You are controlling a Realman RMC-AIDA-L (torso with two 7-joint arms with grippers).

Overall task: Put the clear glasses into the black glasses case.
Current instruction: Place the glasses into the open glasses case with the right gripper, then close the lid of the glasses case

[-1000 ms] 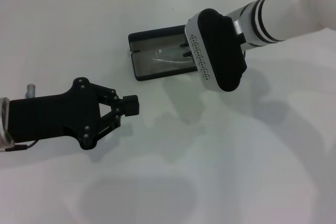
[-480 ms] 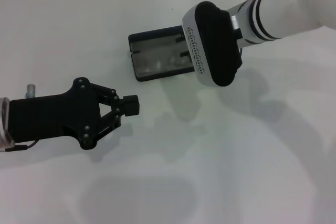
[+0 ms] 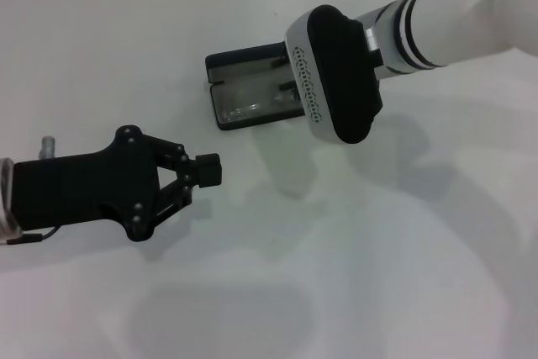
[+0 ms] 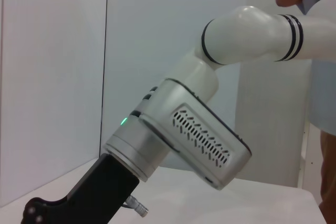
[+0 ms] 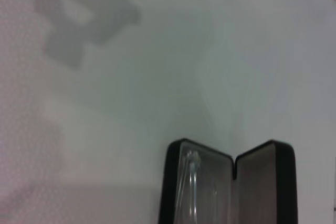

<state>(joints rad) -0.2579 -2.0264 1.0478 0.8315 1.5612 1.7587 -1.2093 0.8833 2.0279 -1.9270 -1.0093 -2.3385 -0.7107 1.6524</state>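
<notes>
The black glasses case (image 3: 239, 69) lies open on the white table at the back middle, its grey lining facing up. The clear glasses (image 3: 249, 108) lie inside its nearer half, faint against the lining. In the right wrist view the case (image 5: 270, 182) shows both halves, and the clear glasses (image 5: 192, 184) rest in one of them. My right arm's white wrist housing (image 3: 336, 73) hangs over the case's right end and hides all but the fingertips of the right gripper below it. My left gripper (image 3: 209, 170) is shut on nothing, well above the table in front and left of the case.
The right gripper's black body (image 4: 89, 195) shows in the left wrist view, with the fingers cut off. A person (image 4: 315, 51) stands beyond the table's right side. Bare white table (image 3: 378, 250) stretches in front and to the right.
The right arm's wrist has shifted a little left and toward the back, covering more of the case's right end. The left arm has stayed put.
</notes>
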